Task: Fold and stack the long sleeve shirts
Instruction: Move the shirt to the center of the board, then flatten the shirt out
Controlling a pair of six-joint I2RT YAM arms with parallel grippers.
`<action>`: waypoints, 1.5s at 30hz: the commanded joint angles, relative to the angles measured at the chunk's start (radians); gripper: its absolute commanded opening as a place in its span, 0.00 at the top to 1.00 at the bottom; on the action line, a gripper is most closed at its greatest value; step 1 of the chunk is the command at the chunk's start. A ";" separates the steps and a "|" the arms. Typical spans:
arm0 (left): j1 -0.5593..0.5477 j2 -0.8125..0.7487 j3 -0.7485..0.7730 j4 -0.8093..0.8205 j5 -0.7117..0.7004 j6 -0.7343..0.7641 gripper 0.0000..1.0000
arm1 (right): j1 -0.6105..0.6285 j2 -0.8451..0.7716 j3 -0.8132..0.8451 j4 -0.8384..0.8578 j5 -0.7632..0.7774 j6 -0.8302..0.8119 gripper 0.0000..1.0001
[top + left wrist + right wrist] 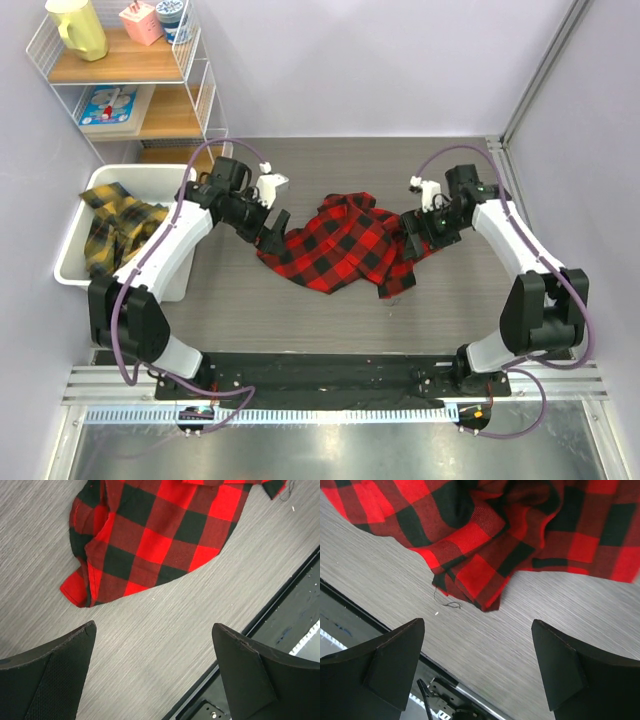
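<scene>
the red shirt (345, 245) lies crumpled on the grey table (300, 305), its long axis running 9 to 3 o'clock in the top view. the left claw (272, 228) hangs at its 9 o'clock edge and the right claw (415, 240) at its 3 o'clock edge, equally near. both gape, holding nothing. a yellow shirt (115, 225) sits in the white bin (75, 262), further out at 9 o'clock.

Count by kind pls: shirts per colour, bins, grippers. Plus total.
red-and-black shirt: 1
yellow-and-black shirt: 1 heap showing; cannot tell if more lie beneath
white bin: 1
grippers: 2, left gripper and right gripper, both open
total: 5
</scene>
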 commanded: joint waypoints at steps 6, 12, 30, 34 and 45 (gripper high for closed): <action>0.003 0.123 -0.010 0.024 -0.035 0.075 0.04 | 0.013 0.137 -0.078 0.189 -0.006 0.097 0.12; -0.026 0.312 0.192 0.004 0.057 0.136 0.04 | 0.019 0.209 -0.046 0.242 0.010 0.159 0.21; -0.144 0.654 0.673 0.209 0.315 0.101 0.00 | 0.022 0.300 0.028 0.258 -0.077 0.205 0.99; -0.184 0.695 0.694 0.223 0.281 0.179 0.00 | 0.019 0.271 0.037 0.229 -0.086 0.199 0.99; -0.253 0.746 0.711 0.268 0.232 0.334 0.00 | -0.045 0.208 0.042 0.164 -0.108 0.147 0.99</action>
